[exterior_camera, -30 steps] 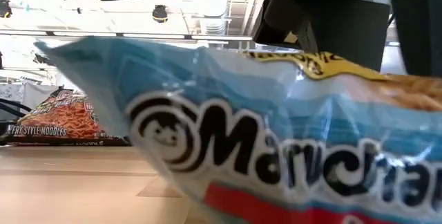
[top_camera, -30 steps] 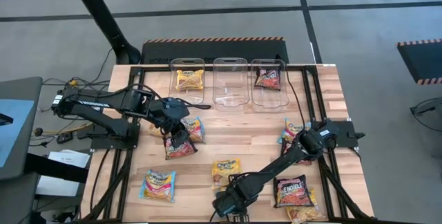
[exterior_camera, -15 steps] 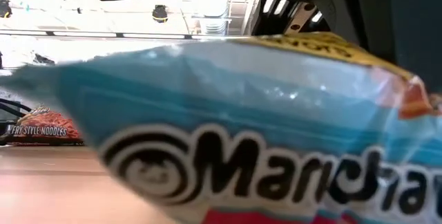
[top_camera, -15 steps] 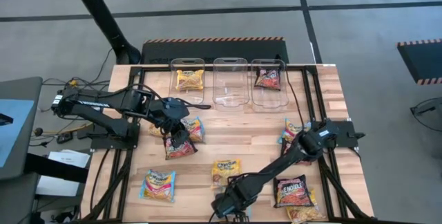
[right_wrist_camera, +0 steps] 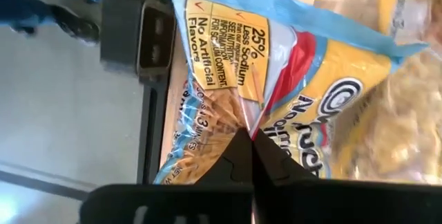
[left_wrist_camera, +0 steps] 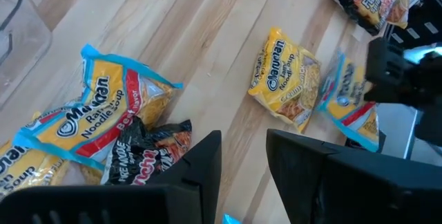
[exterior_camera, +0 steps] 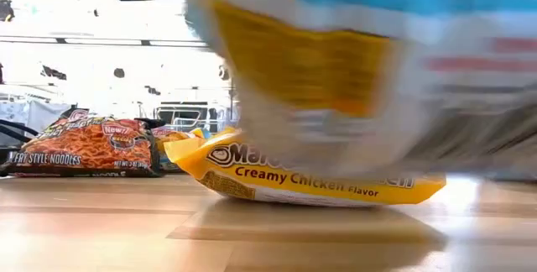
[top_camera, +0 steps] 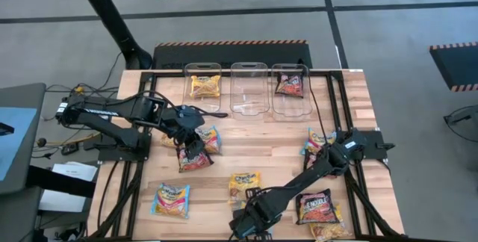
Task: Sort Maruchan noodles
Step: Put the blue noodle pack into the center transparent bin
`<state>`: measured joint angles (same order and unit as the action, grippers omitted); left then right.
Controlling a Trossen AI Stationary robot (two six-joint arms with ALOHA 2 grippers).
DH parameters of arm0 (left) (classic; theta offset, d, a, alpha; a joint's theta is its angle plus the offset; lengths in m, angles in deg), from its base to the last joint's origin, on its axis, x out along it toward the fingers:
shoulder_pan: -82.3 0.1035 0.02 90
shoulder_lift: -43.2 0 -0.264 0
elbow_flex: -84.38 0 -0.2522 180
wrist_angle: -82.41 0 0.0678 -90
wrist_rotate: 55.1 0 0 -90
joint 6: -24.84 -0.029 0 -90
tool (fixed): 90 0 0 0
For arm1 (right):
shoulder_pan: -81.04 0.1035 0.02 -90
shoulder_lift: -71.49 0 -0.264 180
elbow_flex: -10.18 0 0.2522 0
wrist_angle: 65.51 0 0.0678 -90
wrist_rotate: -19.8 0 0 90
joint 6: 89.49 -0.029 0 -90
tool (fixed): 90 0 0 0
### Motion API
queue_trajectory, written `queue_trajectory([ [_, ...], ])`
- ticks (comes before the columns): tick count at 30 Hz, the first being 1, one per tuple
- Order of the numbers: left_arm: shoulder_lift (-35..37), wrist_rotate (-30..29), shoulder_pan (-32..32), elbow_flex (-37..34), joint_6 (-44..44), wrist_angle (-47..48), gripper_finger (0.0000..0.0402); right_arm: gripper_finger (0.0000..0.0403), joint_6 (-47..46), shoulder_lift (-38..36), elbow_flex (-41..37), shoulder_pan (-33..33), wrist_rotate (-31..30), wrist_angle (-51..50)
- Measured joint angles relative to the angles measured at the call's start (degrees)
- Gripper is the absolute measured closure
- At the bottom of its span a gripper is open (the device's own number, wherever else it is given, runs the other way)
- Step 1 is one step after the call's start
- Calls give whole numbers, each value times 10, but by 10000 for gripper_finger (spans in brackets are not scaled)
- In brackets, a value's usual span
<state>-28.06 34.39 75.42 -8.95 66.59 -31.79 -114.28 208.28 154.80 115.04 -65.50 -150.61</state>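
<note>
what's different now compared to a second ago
The right hand, shut on the light blue packet at the table's near edge, has lifted it: in the low view the packet filled the picture a second ago and now hangs higher, uncovering the yellow Creamy Chicken packet behind it. The left hand stayed over the packets at left, and the three clear bins look unchanged.

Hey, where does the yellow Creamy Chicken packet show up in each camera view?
High view: yellow packet at front centre, just behind the right gripper.
Low view: centre, lying flat.
Left wrist view: upper middle.
Right wrist view: a yellow corner at one edge may be it; cannot tell.
Landmark: the blue packet held by the right gripper, right beside it.
</note>
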Motion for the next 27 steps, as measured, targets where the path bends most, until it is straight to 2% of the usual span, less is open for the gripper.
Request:
queue_trajectory([
  [6,0,0,0,0,20,0,300,400,14,-2,40,11,-38,-67],
  [16,0,-12,5,0,17,0,299,400,46,-38,40,-4,-113,-125],
  [20,0,-33,24,0,13,0,299,400,59,-58,40,-25,-141,-145],
  [27,0,-29,83,0,-19,-10,299,400,77,-100,39,-72,-176,-175],
])
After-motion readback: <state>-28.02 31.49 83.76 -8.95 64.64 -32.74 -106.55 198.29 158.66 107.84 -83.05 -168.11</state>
